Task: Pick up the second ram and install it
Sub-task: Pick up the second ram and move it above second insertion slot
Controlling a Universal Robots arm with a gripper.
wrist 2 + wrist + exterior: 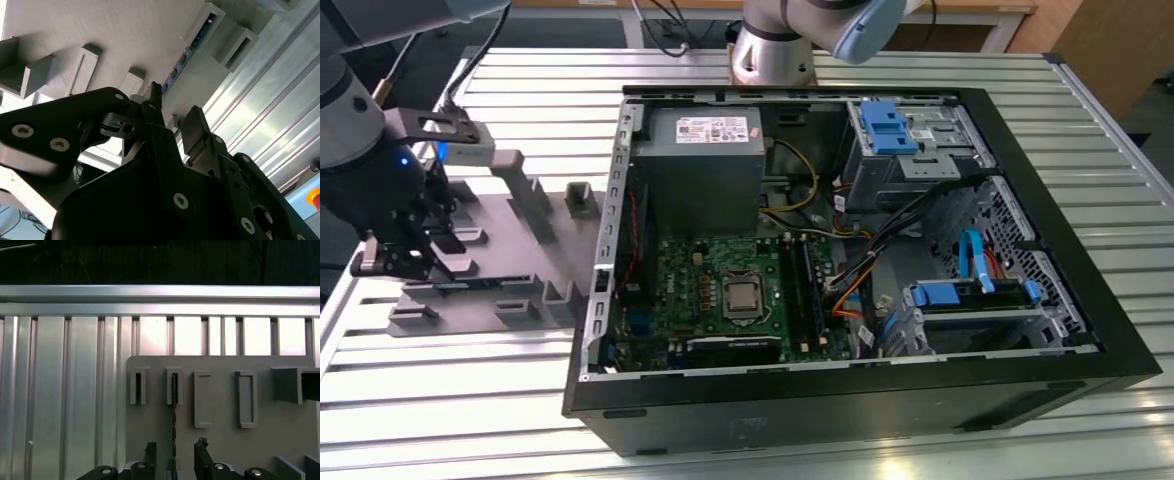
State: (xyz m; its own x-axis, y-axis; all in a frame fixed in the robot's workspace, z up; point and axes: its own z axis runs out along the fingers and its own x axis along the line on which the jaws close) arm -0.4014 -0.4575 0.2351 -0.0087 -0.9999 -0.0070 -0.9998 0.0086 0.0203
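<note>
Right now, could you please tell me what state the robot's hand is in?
Hand: open, straddling the thin dark green-blue circuit-board stick standing in the grey moulded tray.

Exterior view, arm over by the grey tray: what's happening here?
The arm has its gripper over the grey tray on the exterior view's left, beside the open computer case. In the first wrist view the second ram stands on edge in a tray slot, with the jaws open on either side of it. Nothing is gripped; the stick is not yet lifted.
</note>
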